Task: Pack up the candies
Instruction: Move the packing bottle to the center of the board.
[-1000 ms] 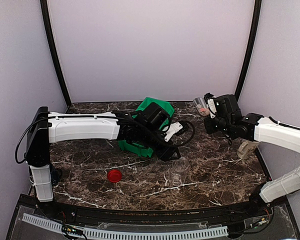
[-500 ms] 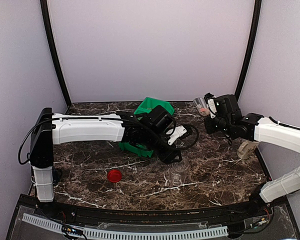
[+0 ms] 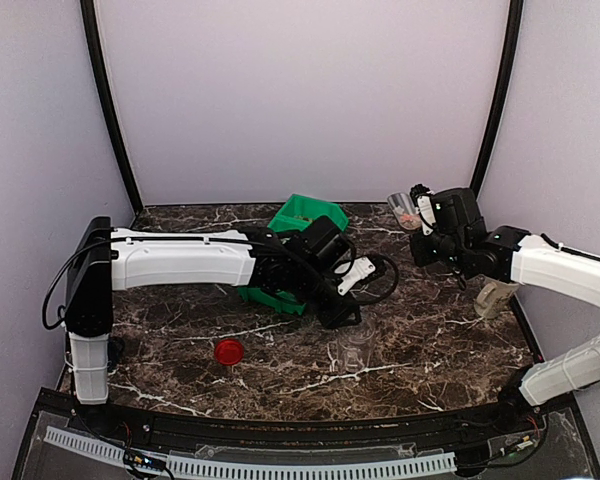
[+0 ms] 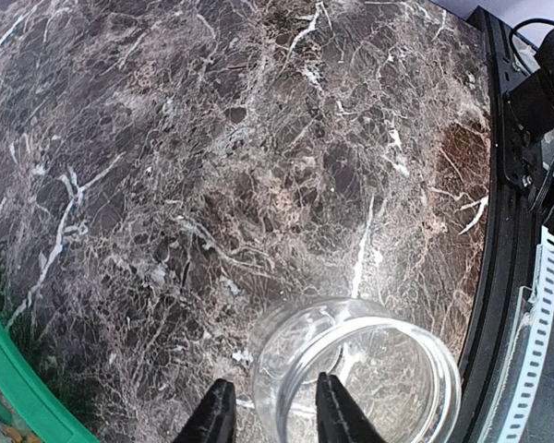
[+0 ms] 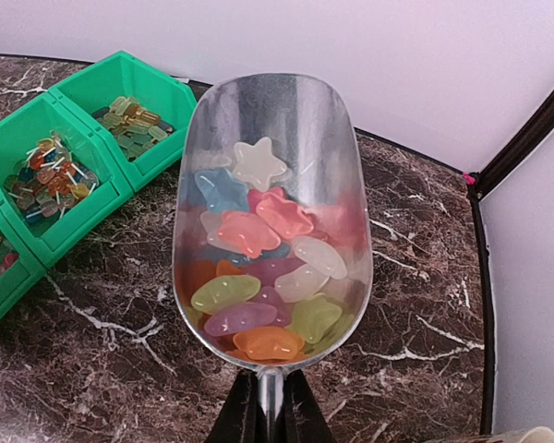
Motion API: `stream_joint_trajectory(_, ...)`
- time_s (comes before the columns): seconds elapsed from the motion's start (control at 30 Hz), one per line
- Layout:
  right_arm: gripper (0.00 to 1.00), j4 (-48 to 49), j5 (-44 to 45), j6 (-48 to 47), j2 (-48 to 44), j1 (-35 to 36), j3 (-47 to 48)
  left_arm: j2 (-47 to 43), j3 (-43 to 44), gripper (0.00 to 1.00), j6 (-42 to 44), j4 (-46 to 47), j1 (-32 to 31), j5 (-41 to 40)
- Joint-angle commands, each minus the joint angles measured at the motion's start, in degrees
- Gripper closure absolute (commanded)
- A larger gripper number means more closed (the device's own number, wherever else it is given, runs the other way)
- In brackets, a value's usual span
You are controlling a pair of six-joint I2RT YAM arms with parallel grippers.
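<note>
The marble table [image 3: 460,350] fills the lower half of the top view. A green bin [image 3: 302,211] sits centre rear. A clear jar [image 4: 388,343] stands upright, centre front. The left gripper [image 4: 275,388] straddles its rim; whether it grips cannot be told. The right gripper [image 5: 270,413], upper right, is clamped on a scoop [image 5: 258,120] handle. The candies [image 5: 258,268] lie heaped in the scoop. A red lid [image 3: 229,350] lies lower left, apart from the jar.

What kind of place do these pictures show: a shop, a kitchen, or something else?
Probably a robot test booth, not a shop: plain walls close in a marble-pattern table, two arms are bolted at its edge, and green bins hold sweets.
</note>
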Motion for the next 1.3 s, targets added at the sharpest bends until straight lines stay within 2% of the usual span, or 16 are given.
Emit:
stream_joint_trajectory(0.0, 1.00, 2.2, -0.1, 0.9, -1.3, -0.4, -0.2, -0.1, 2.0, 0.70, 0.7, -1.1, -0.5, -0.6)
stream_joint_trajectory(0.33, 1.00, 2.0, 0.6, 0.9, -1.7, -0.4, -0.1, 1.0, 4.5, 0.93, 1.4, -0.5, -0.5, -4.1)
stream_joint_trajectory(0.53, 1.00, 2.5, 0.9, 1.1, -1.9, -0.4, -0.6, 2.7, 7.1, 1.00, 2.8, -0.7, -0.5, -7.1)
stream_joint_trajectory(0.77, 1.00, 2.0, 2.0, 1.2, -1.6, -0.4, 0.5, 4.4, 10.7, 1.00, 3.7, -0.4, 1.4, -7.7)
stream_joint_trajectory(1.27, 1.00, 2.8, 4.7, 2.4, -2.7, -1.0, 0.3, 12.0, 19.4, 1.00, 5.3, -2.7, 9.5, -2.3)
